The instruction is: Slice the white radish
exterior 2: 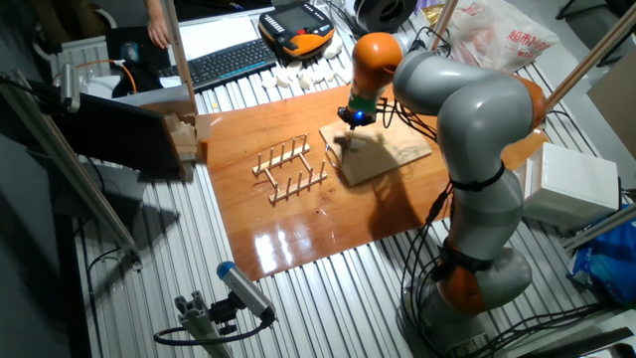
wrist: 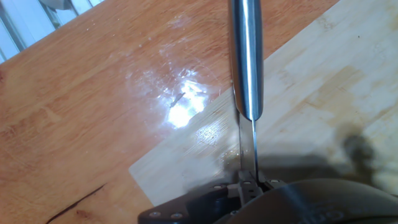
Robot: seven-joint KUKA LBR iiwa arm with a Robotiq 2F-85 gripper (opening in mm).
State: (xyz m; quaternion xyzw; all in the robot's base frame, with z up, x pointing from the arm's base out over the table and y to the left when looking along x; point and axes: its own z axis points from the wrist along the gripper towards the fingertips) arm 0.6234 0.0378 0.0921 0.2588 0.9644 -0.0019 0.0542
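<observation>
Claw clamped on steel knife, above light wooden cutting board; slotted wooden rack off left, no legible writing.

In the hand view the long shiny steel knife runs off the top edge, so its far end is lost, and its near end sinks into the blurred dark body of the gripper, whose fingers cannot be made out. The light wooden cutting board is cut off at the right and partly covered by that dark housing. In the fixed view the gripper is too small to read, and the small white radish is perhaps hidden beneath it.
</observation>
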